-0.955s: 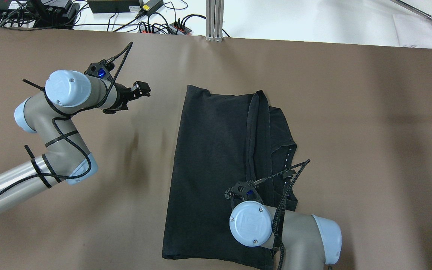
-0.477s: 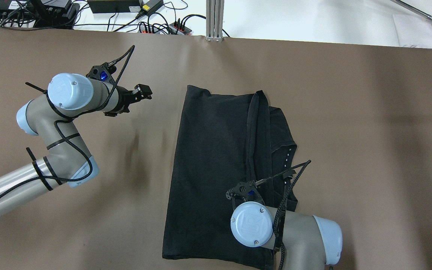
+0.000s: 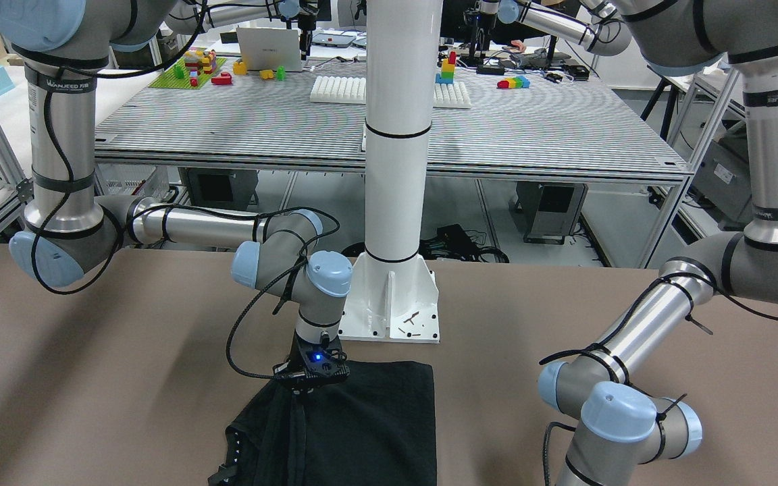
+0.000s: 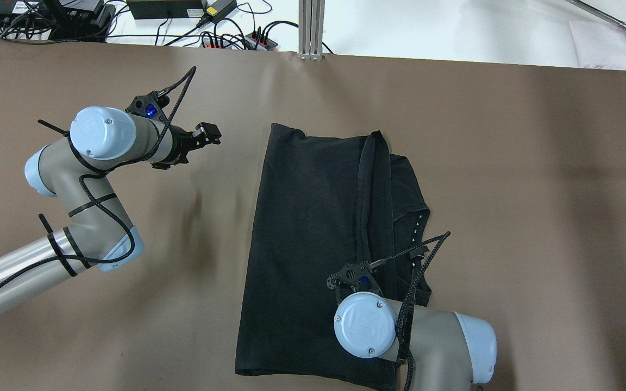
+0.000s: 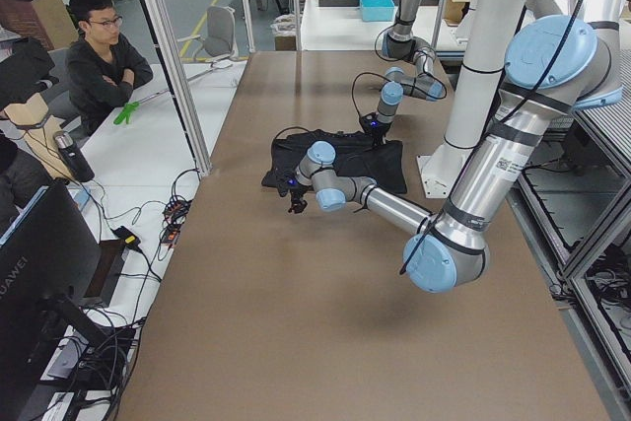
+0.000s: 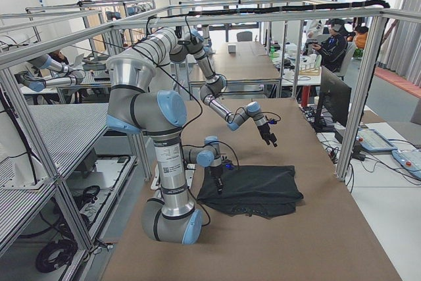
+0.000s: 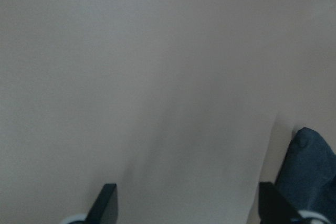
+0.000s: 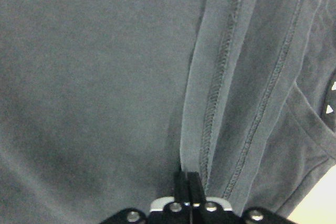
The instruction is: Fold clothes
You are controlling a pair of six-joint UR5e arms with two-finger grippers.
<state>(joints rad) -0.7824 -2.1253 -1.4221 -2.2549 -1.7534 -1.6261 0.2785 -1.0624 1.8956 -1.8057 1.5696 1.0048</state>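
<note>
The clothes point(image 4: 307, 228) are one black garment lying flat on the brown table, with its right side folded over along a stitched hem and small white dots near the right edge. My right gripper point(image 3: 300, 397) points down on that hem fold at the garment's near end. The right wrist view shows the fingers point(image 8: 186, 182) pressed together on the hem strip of the clothes point(image 8: 94, 77). My left gripper point(image 4: 208, 133) hovers open over bare table, left of the garment's far left corner point(image 7: 310, 166), with nothing between its fingers point(image 7: 107, 203).
The white post base point(image 3: 389, 304) stands right behind the garment's near edge. Cables and power strips point(image 4: 237, 38) lie past the table's far edge. A seated person point(image 5: 104, 56) is beside the table on the operators' side.
My left arm has drifted slightly toward the garment with its gripper still open. The right gripper and the garment have not visibly moved.
</note>
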